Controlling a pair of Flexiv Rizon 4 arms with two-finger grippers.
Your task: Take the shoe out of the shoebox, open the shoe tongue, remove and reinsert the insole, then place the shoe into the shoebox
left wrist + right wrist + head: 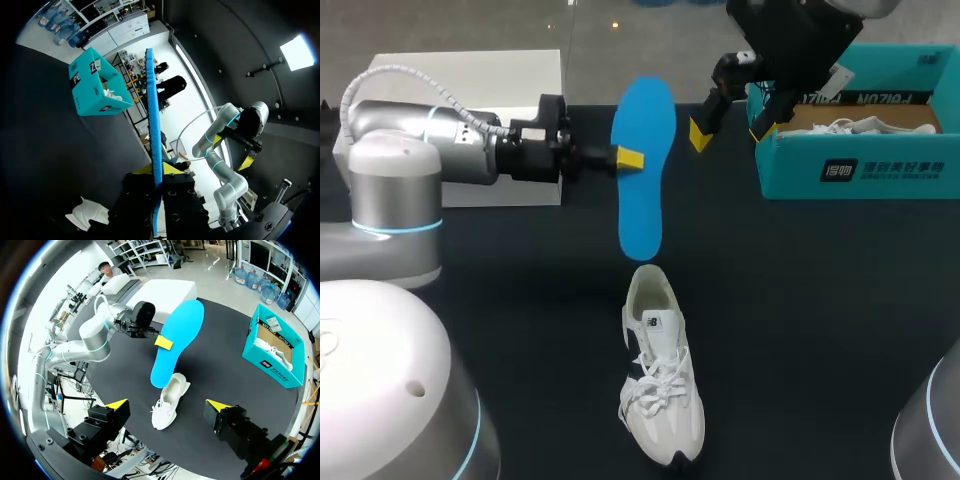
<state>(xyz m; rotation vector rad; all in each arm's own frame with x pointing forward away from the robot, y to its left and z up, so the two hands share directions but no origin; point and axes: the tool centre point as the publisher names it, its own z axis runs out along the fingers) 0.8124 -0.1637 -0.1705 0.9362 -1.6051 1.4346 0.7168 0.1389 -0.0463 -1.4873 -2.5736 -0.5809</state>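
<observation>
Left gripper [630, 158] is clamped on the bright blue foam insole [645, 165], coming in from the insole's 9 o'clock side and pinching it about a third of the way down from its far end. The left wrist view shows it edge-on: a thin blue strip squeezed between the two yellow tips and standing straight out ahead of them. The insole hangs lengthways, running 12 to 6, above the black table [820, 330].

Its near end sits right at the heel of the white lace-up sneaker [660, 375]; whether the two touch, I can't tell. The sneaker stands upright on its sole, heel at 12 o'clock, toe at 6, laces across the top.

Over at the sneaker's 2 o'clock is the teal cardboard shoebox [860, 170], lid off, with a second white shoe [855, 125] lying inside. The right gripper [730, 125] hangs in the air just at the box's 9 o'clock wall, fingers spread wide, holding nothing. From its own wrist view, the sneaker and insole lie below, ahead of those spread tips.

At the table's 10 o'clock corner rests a plain white rectangular box [470, 75].
</observation>
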